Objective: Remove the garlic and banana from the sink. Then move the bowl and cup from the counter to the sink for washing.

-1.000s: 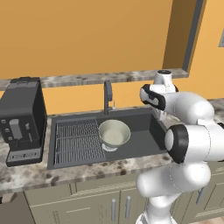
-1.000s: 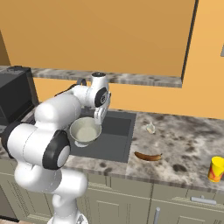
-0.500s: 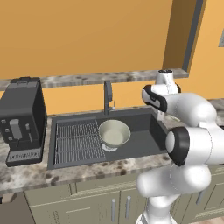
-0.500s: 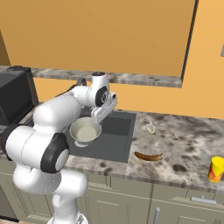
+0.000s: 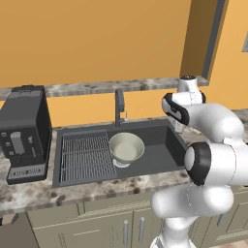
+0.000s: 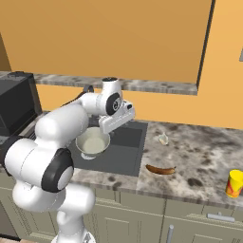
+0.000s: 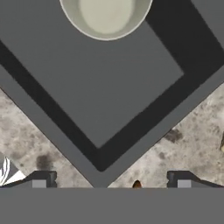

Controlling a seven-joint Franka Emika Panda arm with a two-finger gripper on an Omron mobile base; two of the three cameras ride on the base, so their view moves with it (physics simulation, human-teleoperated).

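item: cup (image 6: 234, 183), yellow, stood far right on the counter (image 6: 199, 156), well apart from the sink (image 5: 160, 155) (bowl (image 5: 127, 147) already inside). gripper (image 7: 111, 183) hung empty, jaws wide; advised approach from above, closing on the cup's sides.

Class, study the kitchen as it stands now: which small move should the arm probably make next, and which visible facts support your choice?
Probably swing the open gripper right along the counter toward the cup. The bowl already sits in the sink, the banana and garlic lie out on the counter, and the cup stands near the counter's right end, untouched.
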